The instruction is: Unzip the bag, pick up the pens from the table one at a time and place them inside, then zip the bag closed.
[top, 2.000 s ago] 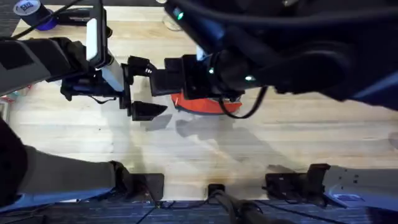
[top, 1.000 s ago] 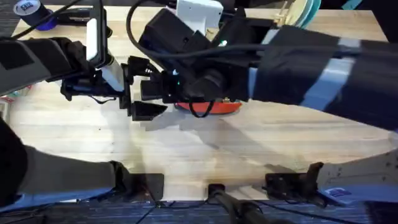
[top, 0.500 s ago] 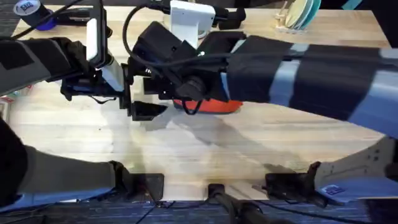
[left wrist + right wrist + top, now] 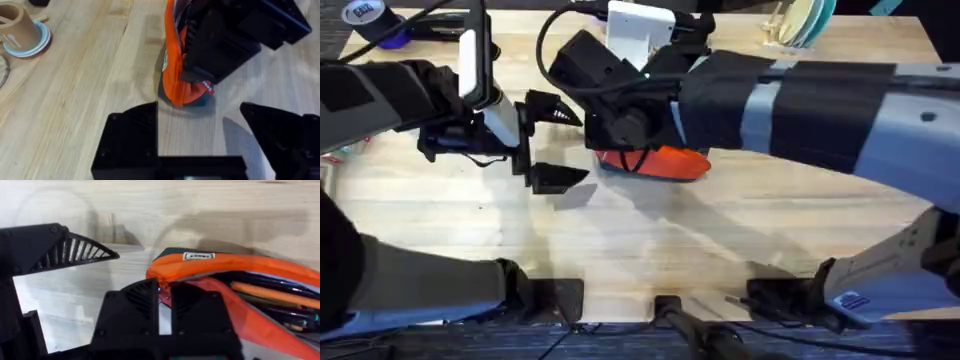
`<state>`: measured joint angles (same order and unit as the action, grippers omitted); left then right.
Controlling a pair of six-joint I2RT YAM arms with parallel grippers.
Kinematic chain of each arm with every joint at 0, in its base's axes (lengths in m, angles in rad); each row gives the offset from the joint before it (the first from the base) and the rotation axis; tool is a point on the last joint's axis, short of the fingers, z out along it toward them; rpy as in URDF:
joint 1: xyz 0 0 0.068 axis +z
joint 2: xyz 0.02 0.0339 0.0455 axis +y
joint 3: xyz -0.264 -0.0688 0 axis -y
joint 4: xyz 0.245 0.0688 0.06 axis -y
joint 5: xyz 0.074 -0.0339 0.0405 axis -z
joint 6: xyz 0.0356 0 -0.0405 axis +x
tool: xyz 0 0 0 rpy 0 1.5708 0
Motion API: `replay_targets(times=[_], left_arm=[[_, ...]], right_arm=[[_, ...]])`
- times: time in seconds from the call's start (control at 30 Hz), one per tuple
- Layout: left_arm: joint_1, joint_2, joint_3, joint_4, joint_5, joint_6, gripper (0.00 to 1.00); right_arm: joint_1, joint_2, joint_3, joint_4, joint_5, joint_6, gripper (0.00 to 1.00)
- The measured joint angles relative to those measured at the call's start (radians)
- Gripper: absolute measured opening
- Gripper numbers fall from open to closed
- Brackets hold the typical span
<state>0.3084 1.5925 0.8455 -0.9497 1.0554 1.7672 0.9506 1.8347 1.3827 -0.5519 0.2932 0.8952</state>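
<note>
Overhead: soft orange-red fabric pouch with dark base (image 4: 665, 162) lying mid-way across the pale plank-wood tabletop (image 4: 720, 240), long axis left-to-right. Right gripper (image 4: 592, 120) reaching across the middle, planted on the pouch's left end. Left gripper (image 4: 545, 140) just beside that same end, black fingers (image 4: 558, 177) spread wide, empty — likely parked there to steady the pouch against the zip pull.

Left wrist view: pouch end (image 4: 182, 85) standing just ahead of the splayed fingers (image 4: 131, 132), not touching; bulky black right gripper (image 4: 220, 45) pressed onto the orange fabric from above.

Right wrist view: fingers (image 4: 135, 305) drawn together at the pouch's zipper end (image 4: 200, 265), apparently pinching the pull, though the tab itself sits hidden between them. Mouth gaping beyond — dark slim pens (image 4: 270, 292) already inside. Judged stage: closing the zip, with pull starting from the open end.
</note>
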Motion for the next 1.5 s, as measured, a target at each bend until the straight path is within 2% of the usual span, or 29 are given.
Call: replay_targets(times=[0.1,0.2,0.53,0.77,0.93,1.0,1.03,1.13,1.4,1.5], left_arm=[[0.000,0.000,0.000,0.000,0.000,0.000,0.994],[0.000,0.000,0.000,0.000,0.000,0.000,0.994],[0.000,0.000,0.000,0.000,0.000,0.000,0.994],[0.000,0.000,0.000,-0.005,0.000,0.000,0.994],[0.000,0.000,0.000,-0.014,0.002,0.002,0.994],[0.000,0.000,0.000,-0.016,0.012,0.003,0.994],[0.000,0.000,0.000,-0.015,0.050,0.004,0.993],[0.000,0.000,0.000,-0.014,0.080,0.006,0.993],[0.000,0.000,0.000,-0.004,0.133,0.006,0.994],[-0.046,0.000,0.000,0.002,0.154,0.006,0.994]], right_arm=[[-0.003,0.000,0.000,0.002,-0.002,0.000,0.057],[-0.003,0.000,0.000,0.002,-0.002,0.000,0.038],[-0.003,-0.017,0.000,-0.032,-0.013,-0.002,0.033],[-0.005,-0.078,-0.005,-0.133,-0.017,-0.002,0.031],[-0.011,-0.122,-0.011,-0.140,-0.029,-0.006,0.031],[-0.012,-0.137,-0.011,-0.145,-0.041,-0.007,0.031],[-0.015,-0.156,-0.012,-0.150,-0.080,-0.010,0.031],[-0.017,-0.158,-0.013,-0.151,-0.108,-0.013,0.031],[-0.018,-0.158,-0.018,-0.128,-0.129,-0.048,0.031],[-0.018,-0.158,-0.018,-0.062,-0.136,-0.082,0.031]])
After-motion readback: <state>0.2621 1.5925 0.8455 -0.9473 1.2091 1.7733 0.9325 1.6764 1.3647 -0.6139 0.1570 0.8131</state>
